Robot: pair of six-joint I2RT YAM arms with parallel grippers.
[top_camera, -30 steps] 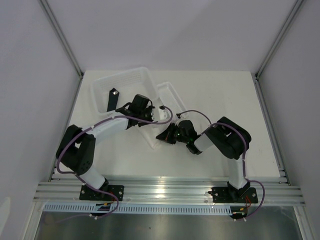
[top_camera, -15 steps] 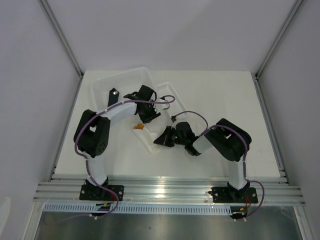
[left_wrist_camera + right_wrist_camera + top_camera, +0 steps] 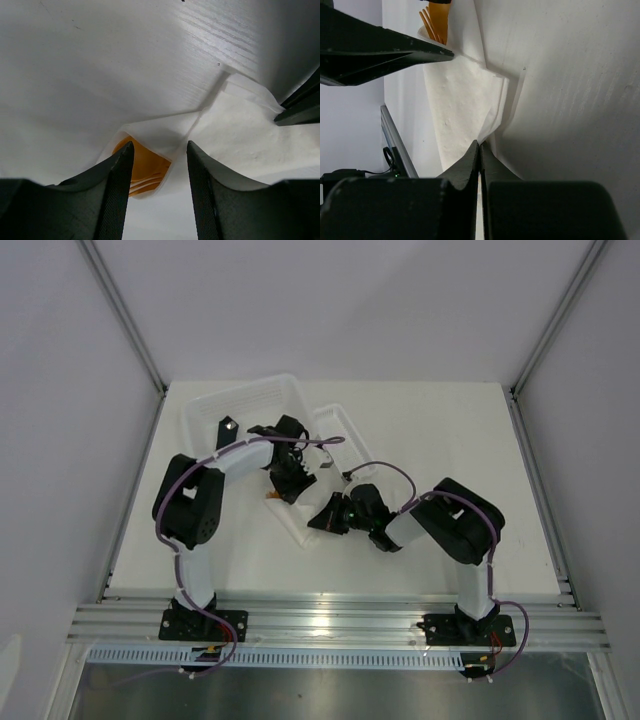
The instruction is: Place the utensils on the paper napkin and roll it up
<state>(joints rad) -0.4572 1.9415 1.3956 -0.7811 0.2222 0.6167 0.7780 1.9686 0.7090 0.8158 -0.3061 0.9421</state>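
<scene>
The paper napkin (image 3: 235, 125) lies folded over the orange utensils (image 3: 145, 167), whose ends poke out of its open end. My left gripper (image 3: 160, 147) hovers open just over that end, one finger on either side of it, holding nothing. In the right wrist view the napkin (image 3: 460, 100) stretches away from my right gripper (image 3: 480, 143), which is shut on its near corner; the utensils (image 3: 432, 22) show at the far end. From above, the left gripper (image 3: 290, 478) and right gripper (image 3: 322, 520) cover a small part of the napkin (image 3: 300, 525), beside an orange speck of utensils (image 3: 270, 495).
Two rigid white trays stand at the back left, a larger one (image 3: 250, 395) and a smaller one (image 3: 350, 430). A black flat bar with a white dot (image 3: 224, 440) leans in the larger tray. An aluminium rail (image 3: 330, 620) runs along the near edge.
My left gripper has come a little nearer over the napkin's end and its jaws have spread wider. The orange utensil ends have come into sight. The right gripper stays shut, shifted slightly left.
</scene>
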